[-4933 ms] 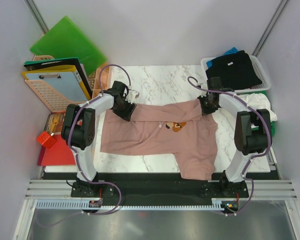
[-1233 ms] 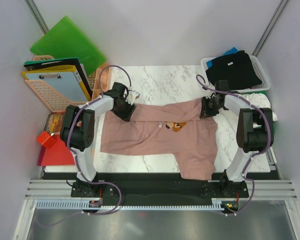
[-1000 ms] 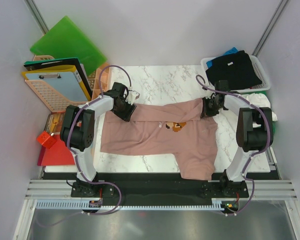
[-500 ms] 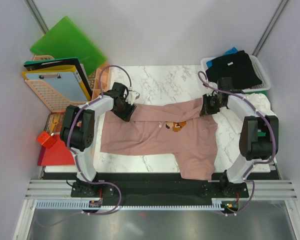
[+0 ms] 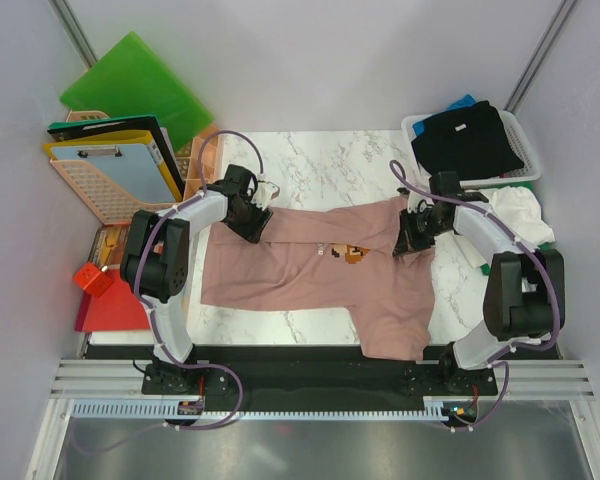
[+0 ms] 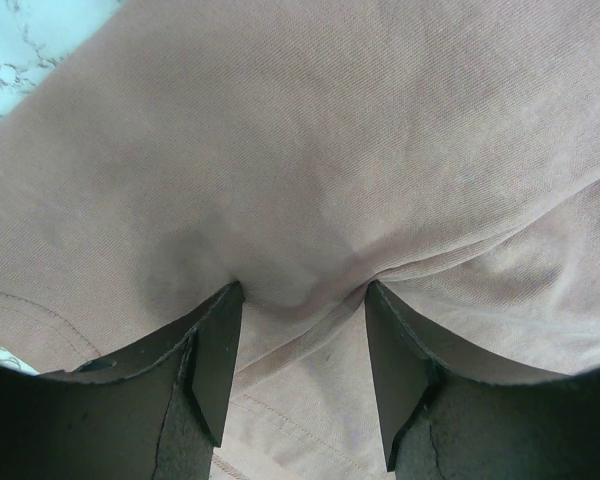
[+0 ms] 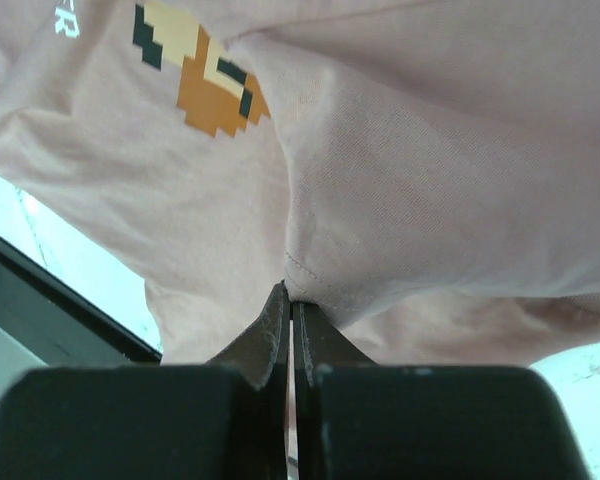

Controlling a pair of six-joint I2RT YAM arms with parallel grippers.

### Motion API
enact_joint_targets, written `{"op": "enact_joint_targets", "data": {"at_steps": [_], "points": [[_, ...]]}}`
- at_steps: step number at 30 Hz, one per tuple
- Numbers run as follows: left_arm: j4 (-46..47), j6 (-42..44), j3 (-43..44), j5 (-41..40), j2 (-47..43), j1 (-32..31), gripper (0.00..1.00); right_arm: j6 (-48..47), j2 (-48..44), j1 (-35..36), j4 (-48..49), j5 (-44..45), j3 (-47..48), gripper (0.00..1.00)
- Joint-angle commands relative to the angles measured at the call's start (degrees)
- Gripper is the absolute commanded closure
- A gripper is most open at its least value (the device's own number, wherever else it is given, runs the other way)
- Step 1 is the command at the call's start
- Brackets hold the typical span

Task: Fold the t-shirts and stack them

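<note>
A dusty pink t-shirt [image 5: 300,275] with a pixel chest print [image 5: 355,254] lies spread across the marble table [image 5: 320,165]. My left gripper [image 5: 248,215] rests on its far left edge. In the left wrist view the left gripper [image 6: 302,300] is open, its fingertips [image 6: 228,300] pressed onto the pink cloth [image 6: 310,150], which bulges between them. My right gripper [image 5: 415,228] is at the shirt's far right part. In the right wrist view the right gripper [image 7: 291,295] is shut on a stitched hem of the pink shirt [image 7: 410,200], lifted near the print [image 7: 205,85].
A white basket [image 5: 515,125] at the back right holds a black t-shirt [image 5: 465,140] over a blue one. White cloth [image 5: 520,212] lies beside the right arm. Off the left edge are a green folder [image 5: 135,85], clipboards [image 5: 120,160], an orange basket [image 5: 85,195] and a red folder [image 5: 110,310].
My right gripper has moved toward the near side and slightly left with the pink hem pinched, and its elbow has swung out to the right. The left arm has stayed put.
</note>
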Motion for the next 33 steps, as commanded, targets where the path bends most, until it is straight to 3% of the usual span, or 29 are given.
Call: {"op": "enact_joint_targets", "data": {"at_steps": [1, 7, 8, 9, 12, 33], "points": [[-4.3, 1.8, -1.6, -1.8, 1.8, 0.1, 0.41, -0.9, -4.5, 0.2, -1.5, -2.9, -0.9, 1.0], [-4.5, 1.8, -1.6, -2.0, 1.6, 0.1, 0.41, -1.3, -7.6, 0.2, -2.6, -3.0, -2.2, 0.96], [-4.6, 1.8, -1.6, -2.0, 1.6, 0.1, 0.41, -1.7, -7.9, 0.3, -3.2, -2.7, -2.3, 0.89], [-4.7, 1.8, -1.6, -2.0, 1.7, 0.1, 0.41, -2.2, -7.9, 0.3, -3.5, -2.5, -2.3, 0.64], [-4.8, 1.8, -1.6, -2.0, 1.7, 0.0, 0.41, -3.2, -8.0, 0.3, -4.4, -1.0, -2.4, 0.4], [-4.7, 2.6, -2.1, -2.0, 2.4, -0.3, 0.41, -5.5, -5.1, -2.6, -2.6, 10.7, -2.5, 0.35]]}}
